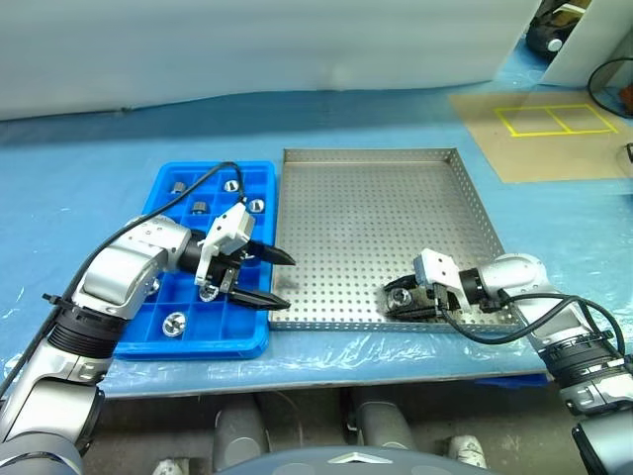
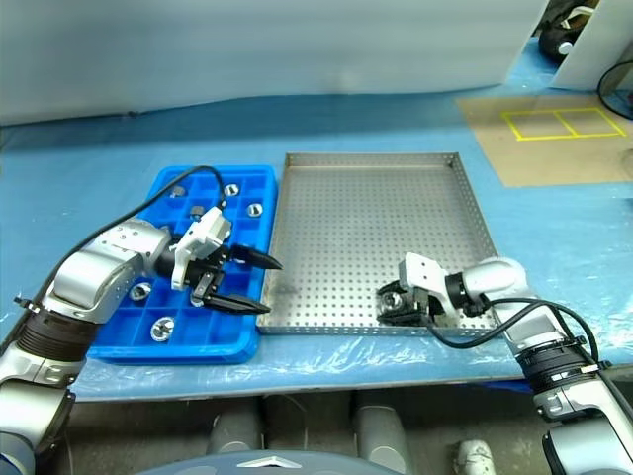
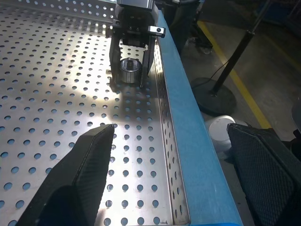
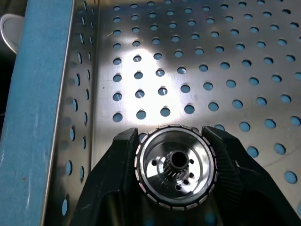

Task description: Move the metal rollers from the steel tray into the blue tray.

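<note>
Take the steel tray point(image 1: 371, 233) as your landmark: a large square of silver-grey metal with a perforated floor and a low raised rim, sitting on a table covered in blue sheeting point(image 1: 89, 168).

Your right gripper point(image 1: 404, 300) is inside the steel tray, close to the tray's near rim and toward its right-hand side. Its two black fingers point(image 4: 113, 169) are clenched on a metal roller point(image 4: 176, 165), one finger pressed against each side of it. In the right wrist view you see the roller end on: a shiny round piece with a ribbed outer ring and a dark centre hole, resting low over the perforated floor beside the tray's rim wall. The left wrist view shows the same grasp from across the tray, with the roller point(image 3: 129, 70) pinched between the right gripper's fingers near the rim.

The blue tray point(image 1: 168, 336) lies touching the steel tray's left rim. It is bright blue plastic, split by a grid into small square compartments. Several metal rollers already sit in separate compartments: some in the rows farthest from you point(image 1: 230, 185), and one near the tray's front edge point(image 1: 175, 323).

Your left gripper point(image 1: 262, 277) hovers over the blue tray's right edge, right where it meets the steel tray's left rim. Its fingers point(image 3: 84, 174) are spread wide apart and hold nothing, pointing across toward the steel tray.
</note>
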Robot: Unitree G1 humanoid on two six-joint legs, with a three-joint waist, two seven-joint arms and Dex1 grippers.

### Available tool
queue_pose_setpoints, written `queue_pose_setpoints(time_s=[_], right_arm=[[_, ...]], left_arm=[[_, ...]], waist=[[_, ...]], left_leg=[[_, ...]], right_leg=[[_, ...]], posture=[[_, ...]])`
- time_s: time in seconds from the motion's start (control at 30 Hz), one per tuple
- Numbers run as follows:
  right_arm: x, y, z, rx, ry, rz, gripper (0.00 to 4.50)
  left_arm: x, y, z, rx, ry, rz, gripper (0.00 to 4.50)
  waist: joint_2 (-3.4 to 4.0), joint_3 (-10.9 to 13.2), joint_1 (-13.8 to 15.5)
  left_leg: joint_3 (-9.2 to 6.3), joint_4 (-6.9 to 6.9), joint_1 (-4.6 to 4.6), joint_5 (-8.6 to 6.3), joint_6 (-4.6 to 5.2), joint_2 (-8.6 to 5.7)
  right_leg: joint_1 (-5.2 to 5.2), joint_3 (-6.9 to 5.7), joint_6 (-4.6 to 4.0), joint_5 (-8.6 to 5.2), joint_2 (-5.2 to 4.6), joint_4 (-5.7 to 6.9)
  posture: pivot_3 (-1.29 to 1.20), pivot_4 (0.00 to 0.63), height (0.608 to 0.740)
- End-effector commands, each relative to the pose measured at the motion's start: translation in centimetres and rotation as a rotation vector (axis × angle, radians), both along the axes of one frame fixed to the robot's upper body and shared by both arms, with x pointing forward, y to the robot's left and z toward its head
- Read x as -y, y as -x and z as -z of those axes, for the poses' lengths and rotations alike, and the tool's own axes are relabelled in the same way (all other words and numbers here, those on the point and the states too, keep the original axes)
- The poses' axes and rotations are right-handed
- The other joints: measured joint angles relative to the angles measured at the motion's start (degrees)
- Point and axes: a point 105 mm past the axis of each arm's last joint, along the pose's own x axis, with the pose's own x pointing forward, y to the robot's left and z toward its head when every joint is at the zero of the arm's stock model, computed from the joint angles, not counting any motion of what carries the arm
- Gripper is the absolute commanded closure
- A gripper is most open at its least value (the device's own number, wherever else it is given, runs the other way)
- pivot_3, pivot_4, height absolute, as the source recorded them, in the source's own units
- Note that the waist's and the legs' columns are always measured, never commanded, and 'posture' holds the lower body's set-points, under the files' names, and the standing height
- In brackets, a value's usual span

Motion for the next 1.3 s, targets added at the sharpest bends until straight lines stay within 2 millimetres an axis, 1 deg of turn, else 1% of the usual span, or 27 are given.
queue_pose_setpoints(time_s=[0.03, 0.17, 0.27, 0.33, 0.43, 0.5, 0.57, 0.63, 0.67, 0.77, 0.87, 0.97, 1.07, 1.17, 1.3], right_arm=[[0.7, -0.1, -0.3, 0.006, 0.017, 0.000, 2.80], [0.5, -0.4, -0.4, 0.032, 0.011, 0.000, 2.81], [0.1, -0.8, -0.9, 0.056, 0.000, 0.001, 2.81], [-0.5, -1.2, -1.6, 0.087, -0.010, -0.015, 2.81], [-3.0, -2.2, -4.2, 0.163, -0.087, -0.058, 2.81], [-4.8, -2.6, -5.7, 0.203, -0.123, -0.110, 2.81], [-6.4, -3.1, -7.1, 0.224, -0.162, -0.151, 2.81], [-8.1, -3.4, -8.3, 0.237, -0.201, -0.194, 2.81], [-8.7, -3.5, -8.6, 0.242, -0.214, -0.213, 2.81], [-11.4, -3.2, -9.0, 0.246, -0.253, -0.299, 2.81], [-14.9, -2.4, -9.3, 0.233, -0.328, -0.379, 2.81], [-17.2, -1.9, -8.7, 0.234, -0.352, -0.441, 2.81], [-18.9, -1.3, -8.0, 0.233, -0.363, -0.509, 2.81], [-20.3, -0.5, -7.9, 0.208, -0.395, -0.565, 2.81], [-21.6, 0.8, -7.5, 0.174, -0.414, -0.634, 2.81]], left_arm=[[-0.1, 0.3, -1.0, 0.052, 0.008, 0.011, 0.42], [-0.1, 0.1, -1.0, 0.054, 0.008, 0.006, 0.42], [-0.2, 0.0, -1.1, 0.057, 0.008, -0.001, 0.42], [-0.4, -0.3, -1.4, 0.067, 0.010, -0.013, 0.42], [-1.0, -0.8, -2.5, 0.087, 0.031, -0.052, 0.42], [-1.9, -1.5, -3.7, 0.108, 0.045, -0.101, 0.42], [-3.3, -2.4, -4.8, 0.128, 0.046, -0.167, 0.42], [-5.1, -2.8, -5.1, 0.156, 0.008, -0.224, 0.42], [-5.7, -2.9, -5.3, 0.164, -0.005, -0.242, 0.42], [-7.3, -1.8, -5.6, 0.155, -0.033, -0.275, 0.42], [-8.8, 0.1, -5.0, 0.128, -0.074, -0.309, 0.42], [-9.2, 1.4, -4.8, 0.118, -0.081, -0.350, 0.42], [-8.8, 2.7, -4.6, 0.102, -0.073, -0.367, 0.42], [-8.4, 4.2, -4.2, 0.079, -0.077, -0.381, 0.42], [-8.6, 5.1, -4.0, 0.065, -0.078, -0.425, 0.42]], waist=[[0.00, 0.0, 0.0], [0.00, 0.0, 0.0], [0.00, 0.0, 0.0], [0.00, 0.0, 0.0], [0.00, 0.0, -0.3], [0.00, 0.0, -0.3], [0.00, 0.0, -0.1], [0.00, 0.0, -0.1], [0.00, 0.0, 0.0], [-0.01, 0.0, 0.5], [-0.02, 0.0, 0.9], [-0.03, 0.0, 2.1], [-0.04, 0.0, 3.9], [-0.05, 0.0, 5.1], [-0.05, 0.0, 6.2]], left_leg=[[0.00, 0.00, 0.02, 0.00, -0.01, 0.00], [0.00, 0.01, 0.03, 0.01, -0.02, 0.01], [0.00, 0.02, 0.02, 0.01, -0.01, 0.01], [0.00, 0.02, 0.02, 0.01, -0.01, 0.01], [0.00, 0.01, 0.03, 0.01, -0.02, 0.04], [0.00, 0.01, -0.01, 0.06, -0.10, 0.05], [-0.01, -0.04, -0.02, 0.12, -0.19, 0.10], [-0.02, -0.05, -0.01, 0.13, -0.21, 0.11], [-0.02, -0.07, -0.01, 0.13, -0.21, 0.11], [-0.02, -0.14, -0.10, 0.12, -0.22, 0.10], [-0.04, -0.28, -0.25, 0.15, -0.28, 0.13], [-0.13, -0.48, -0.43, 0.16, -0.30, 0.20], [-0.25, -0.51, -0.49, 0.17, -0.31, 0.29], [-0.27, -0.47, -0.52, 0.18, -0.32, 0.30], [-0.32, -0.44, -0.51, 0.18, -0.33, 0.33]], right_leg=[[0.00, 0.01, 0.00, 0.00, 0.00, 0.01], [0.02, 0.02, 0.00, 0.00, 0.00, 0.03], [0.02, 0.02, 0.00, 0.00, 0.00, 0.03], [0.01, 0.02, 0.00, 0.00, 0.00, 0.02], [0.01, 0.02, 0.00, 0.00, 0.02, 0.04], [-0.17, 0.04, 0.00, 0.00, 0.05, 0.21], [-0.23, 0.00, -0.01, 0.01, 0.07, 0.26], [-0.22, -0.02, -0.02, 0.01, 0.08, 0.29], [-0.22, -0.02, -0.02, 0.01, 0.08, 0.25], [-0.22, -0.11, -0.03, 0.00, 0.04, 0.11], [-0.37, -0.22, -0.11, -0.05, 0.04, 0.02], [-0.50, -0.49, -0.18, -0.10, 0.02, 0.02], [-0.47, -0.99, -0.26, -0.15, -0.03, 0.03], [-0.39, -1.03, -0.28, -0.17, -0.13, 0.02], [-0.36, -1.03, -0.28, -0.18, -0.15, 0.07]], posture=[[-0.16, 0.150, 0.740], [-0.16, 0.150, 0.740], [-0.15, 0.150, 0.740], [-0.14, 0.150, 0.740], [-0.12, 0.150, 0.740], [-0.09, 0.150, 0.740], [-0.07, 0.150, 0.740], [-0.04, 0.150, 0.740], [-0.03, 0.150, 0.740], [0.02, 0.150, 0.740], [0.08, 0.150, 0.740], [0.17, 0.150, 0.740], [0.24, 0.150, 0.740], [0.28, 0.150, 0.740], [0.32, 0.150, 0.740]])
